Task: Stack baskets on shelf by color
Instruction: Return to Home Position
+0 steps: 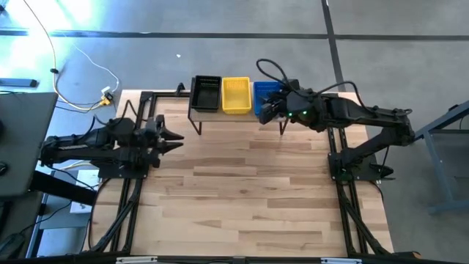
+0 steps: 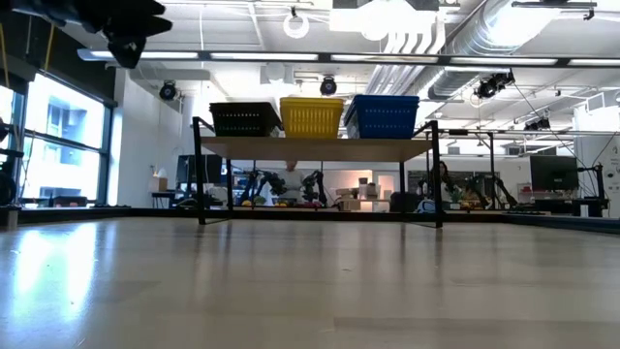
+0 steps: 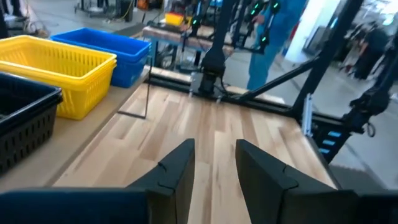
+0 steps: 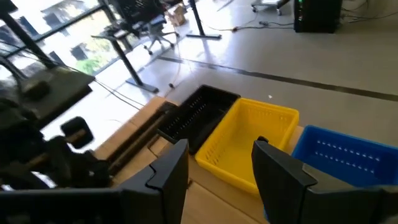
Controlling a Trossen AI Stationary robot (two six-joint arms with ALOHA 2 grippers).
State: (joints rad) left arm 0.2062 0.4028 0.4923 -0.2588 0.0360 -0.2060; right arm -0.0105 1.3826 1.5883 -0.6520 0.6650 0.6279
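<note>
**At the far edge of the tabletop: baskets lined up by colour, both arms empty**

At the left side of the tabletop (image 1: pixel 249 191), the left arm lies stretched toward the middle. The left end effector (image 1: pixel 176 141) hangs over bare wood, well apart from the shelf. In the low view it shows as a dark shape high at the upper left, clear of the boards. Its wrist view shows the two dark fingers (image 3: pixel 177 171) parted by a narrow gap with only wood grain between them, so it holds nothing.

Farther right, along the far edge, stands the shelf (image 2: pixel 315 148), a light plank on thin black legs. The baskets sit on it in a row, each touching or just beside the next. The black baskets (image 2: pixel 245 118) are at the left end, the yellow baskets (image 2: pixel 312 116) are in the middle, and the blue baskets (image 2: pixel 383 115) are at the right end. Seen level, each colour reads as one upright block of mesh, and all three reach about the same height. How many are nested in each block cannot be told.

At the right, the right arm reaches from its base at the right edge toward the far side. The right end effector (image 1: pixel 265 111) hovers over the near part of the blue baskets and hides part of them from above. Its wrist view looks down on all three colours. Its fingers (image 4: pixel 171 168) are set moderately wide with nothing gripped between them, and they touch no basket.
</note>
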